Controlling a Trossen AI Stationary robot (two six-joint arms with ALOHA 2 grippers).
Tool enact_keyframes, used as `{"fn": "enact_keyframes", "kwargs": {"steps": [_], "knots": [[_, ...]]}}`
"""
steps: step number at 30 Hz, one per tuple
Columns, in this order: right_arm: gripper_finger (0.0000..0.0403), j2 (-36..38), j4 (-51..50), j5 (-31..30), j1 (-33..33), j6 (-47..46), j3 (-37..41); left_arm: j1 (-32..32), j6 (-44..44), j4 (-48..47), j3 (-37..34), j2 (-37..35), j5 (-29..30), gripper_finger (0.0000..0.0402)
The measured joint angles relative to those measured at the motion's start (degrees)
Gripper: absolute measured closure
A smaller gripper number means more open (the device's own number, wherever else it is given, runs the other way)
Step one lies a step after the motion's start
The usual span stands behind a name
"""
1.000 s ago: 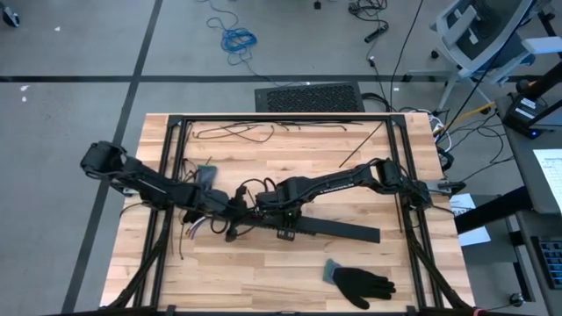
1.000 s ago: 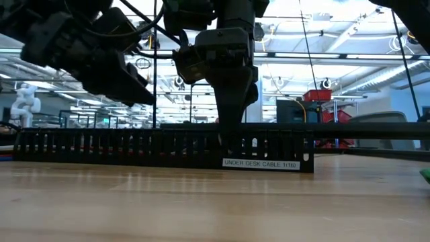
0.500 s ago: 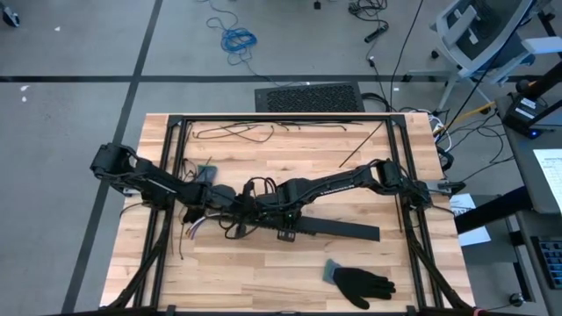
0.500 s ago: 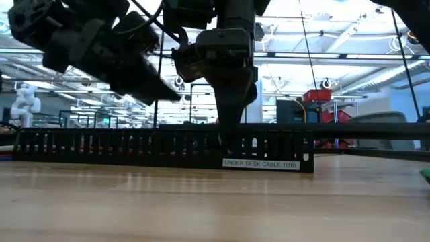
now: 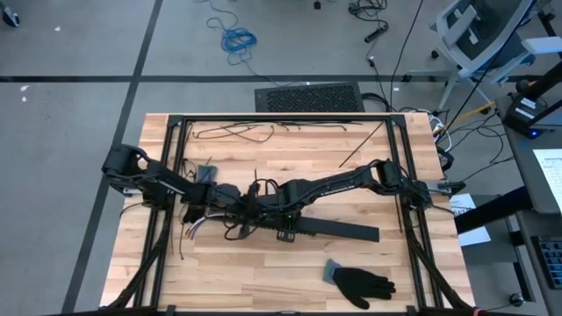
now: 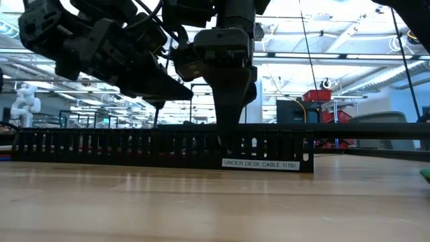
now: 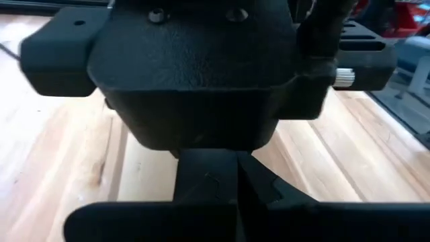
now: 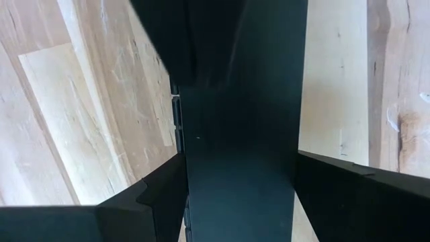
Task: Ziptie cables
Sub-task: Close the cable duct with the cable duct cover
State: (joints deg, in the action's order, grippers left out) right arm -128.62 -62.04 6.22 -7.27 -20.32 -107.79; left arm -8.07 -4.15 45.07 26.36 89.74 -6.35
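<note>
Left gripper (shut, empty) has slid toward right gripper, which is clamping black slotted strip.

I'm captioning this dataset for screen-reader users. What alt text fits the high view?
From above, two dark robot arms meet over a black slotted strip on a wooden table. The right end effector straddles the strip; the left end effector is beside it. Coloured cables lie at left, a black glove in front.

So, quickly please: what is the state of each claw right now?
Left claw: closed, nothing visibly held.
Right claw: fingers set around the black slotted strip, gripping it.
</note>
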Motion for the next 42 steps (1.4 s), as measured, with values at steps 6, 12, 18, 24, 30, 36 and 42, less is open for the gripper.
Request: {"fn": "enact_keyframes", "kwargs": {"steps": [6, 12, 18, 24, 30, 36, 42], "knots": [[0.0186, 0.0, 0.0, -0.23, -0.01, 0.0, 0.0, 0.28, -0.94, 2.65, 0.25, 2.01, -1.63, 0.0402], [0.0186, 0.0, 0.0, -0.33, 0.0, -0.02, 0.0, 0.89, -3.03, 4.46, 0.42, 4.71, -3.6, 0.0402], [0.0186, -0.02, -0.26, -0.51, -0.04, -0.06, 0.0, 0.92, -4.99, -0.76, 3.69, 10.01, -5.75, 0.0401], [0.0186, -0.02, -1.21, -0.13, -0.11, -0.21, 0.07, 1.53, -5.88, -1.37, 5.83, 12.78, -9.39, 0.0401], [0.0185, -0.02, -1.38, -0.15, -0.11, -0.24, 0.04, 1.46, -6.09, -2.51, 5.98, 12.8, -9.58, 0.0401], [0.0186, -0.02, -1.48, -0.03, -0.04, -0.23, 0.0, 1.56, -6.25, -3.28, 6.01, 11.9, -8.81, 0.0401], [0.0186, 0.0, -0.61, -0.45, 0.13, -1.01, -0.09, 1.56, -2.75, -4.4, 5.66, 6.34, -6.59, 0.0401]]}}
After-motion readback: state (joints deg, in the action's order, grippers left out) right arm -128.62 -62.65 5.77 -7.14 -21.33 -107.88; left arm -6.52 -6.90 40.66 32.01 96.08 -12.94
